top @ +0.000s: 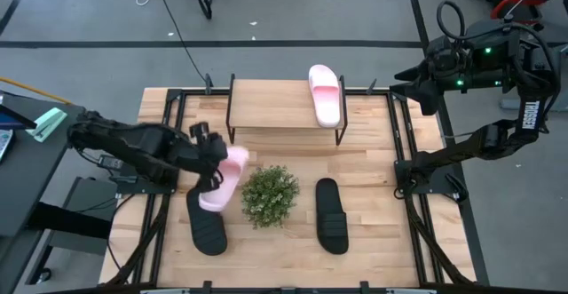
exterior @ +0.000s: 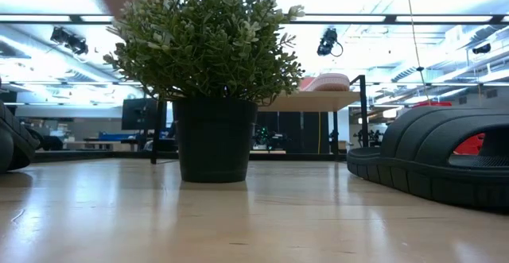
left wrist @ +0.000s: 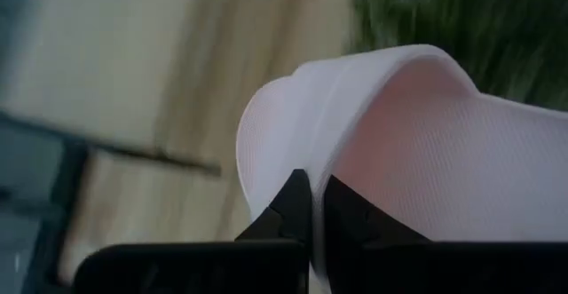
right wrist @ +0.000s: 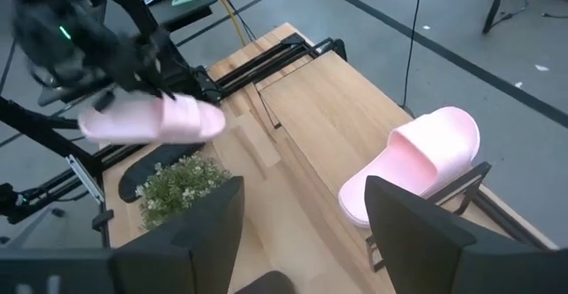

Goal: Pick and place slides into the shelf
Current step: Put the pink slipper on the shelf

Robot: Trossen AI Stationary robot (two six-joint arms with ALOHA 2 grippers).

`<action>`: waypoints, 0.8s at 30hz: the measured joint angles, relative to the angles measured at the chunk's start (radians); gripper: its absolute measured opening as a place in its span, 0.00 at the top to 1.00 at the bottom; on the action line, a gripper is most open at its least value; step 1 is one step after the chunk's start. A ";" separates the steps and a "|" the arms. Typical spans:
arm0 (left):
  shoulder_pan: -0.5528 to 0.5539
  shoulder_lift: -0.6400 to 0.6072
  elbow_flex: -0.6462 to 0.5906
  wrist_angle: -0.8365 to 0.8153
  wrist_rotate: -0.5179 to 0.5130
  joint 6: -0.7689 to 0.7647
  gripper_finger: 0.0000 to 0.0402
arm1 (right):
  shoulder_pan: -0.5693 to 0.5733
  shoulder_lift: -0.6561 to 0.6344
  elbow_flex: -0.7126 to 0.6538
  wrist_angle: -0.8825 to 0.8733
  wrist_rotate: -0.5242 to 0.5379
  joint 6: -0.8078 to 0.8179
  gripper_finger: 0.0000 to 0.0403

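- Left gripper (top: 213, 159): fingers are clamping together on the rim of a pink slide (top: 225, 178) and carrying it clear of the table, at about 9 o'clock of the plant (top: 269, 195); in the right wrist view the slide is hanging in the air with its sole roughly level.
- Right gripper (right wrist: 302, 218): jaws are standing apart with nothing between them; the arm is waiting off the table at about 2 o'clock.
- Shelf (top: 266, 106): light-wood board at 12 o'clock of the table; a second pink slide (top: 327, 94) is already lying on its 3 o'clock end, toe overhanging slightly.
- Black slides: one (top: 206, 226) at 7 o'clock of the plant, another (top: 331, 214) at 4 o'clock, both lying on the tabletop (top: 382, 232).
- Step in hand, by judgement: the carried slide is going to the shelf.
- Handling advice: the pinch is on a thin edge only, so the slide is likely to swing; moving slowly should help.
- Raise it above the board's front edge before travelling toward 12 o'clock.
- Set it down just beside the first pink slide, leaving the 9 o'clock half free for the black pair.
- Release only once the sole is resting flat.
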 joint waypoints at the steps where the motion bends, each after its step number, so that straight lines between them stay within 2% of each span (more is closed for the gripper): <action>1: 0.012 0.000 0.033 0.029 -0.033 0.029 0.97 | 0.000 0.000 0.000 0.000 0.000 -0.007 0.40; 4: 0.081 0.005 0.091 0.228 -0.094 0.166 0.97 | 0.000 0.000 0.000 0.000 0.000 -0.024 0.40; 7: 0.181 0.026 0.110 0.431 -0.090 0.282 0.97 | 0.000 0.000 0.000 0.000 0.000 -0.038 0.40; 10: 0.270 0.072 0.134 0.516 -0.088 0.342 0.97 | 0.000 0.000 0.000 0.000 -0.001 -0.048 0.40; 17: 0.409 0.252 0.288 0.530 -0.065 0.345 0.97 | 0.000 0.000 0.000 0.000 0.000 -0.100 0.40; 24: 0.442 0.489 0.561 0.424 -0.033 0.394 0.97 | 0.000 0.000 0.000 0.000 0.000 -0.145 0.40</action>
